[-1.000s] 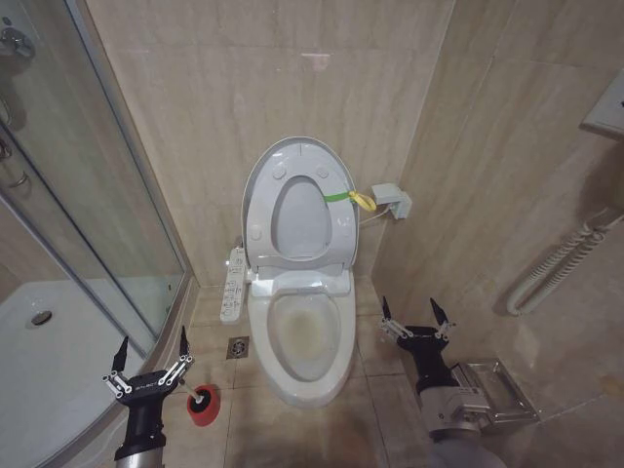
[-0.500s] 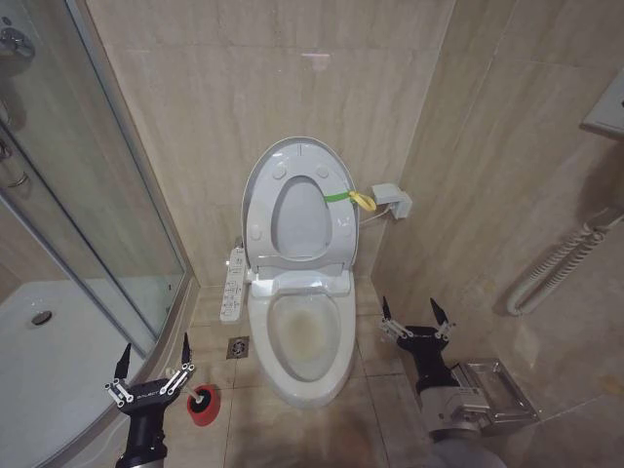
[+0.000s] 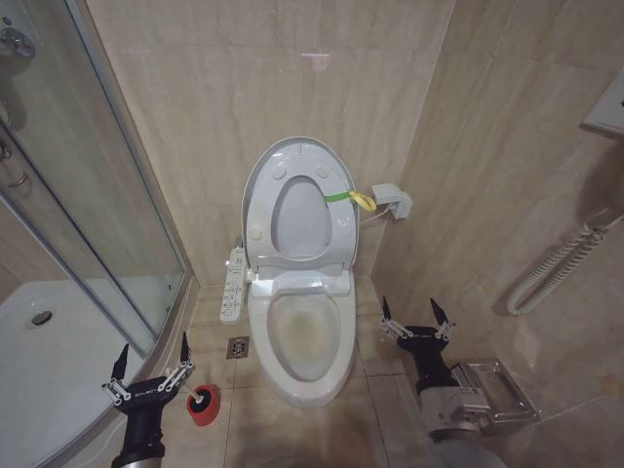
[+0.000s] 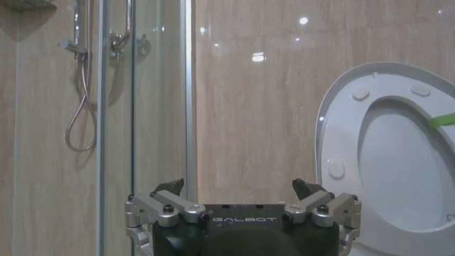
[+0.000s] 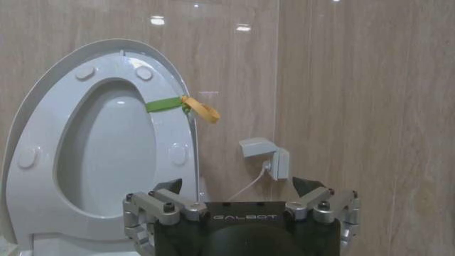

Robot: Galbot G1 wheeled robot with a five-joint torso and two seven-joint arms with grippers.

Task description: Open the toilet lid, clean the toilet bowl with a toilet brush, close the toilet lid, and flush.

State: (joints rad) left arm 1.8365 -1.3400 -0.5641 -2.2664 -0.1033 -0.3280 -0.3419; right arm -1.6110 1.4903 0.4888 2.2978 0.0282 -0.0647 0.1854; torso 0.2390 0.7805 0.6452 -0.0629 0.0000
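Beside the toilet bowl [image 3: 304, 336] (toilet lid [image 3: 292, 200] raised), left pincer [image 3: 150, 369] and right pincer [image 3: 414, 317] hover spread.

Left gripper [image 3: 151, 365] in nearly the same place as before.

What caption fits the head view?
Toilet lid raised, stained toilet bowl exposed; both open hands, left and right, flank it.

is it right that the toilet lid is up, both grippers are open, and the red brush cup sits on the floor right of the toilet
Not quite. The red brush cup sits left of the toilet bowl, by the left gripper, as the head view shows. The toilet lid is up, and the left gripper and right gripper are open.
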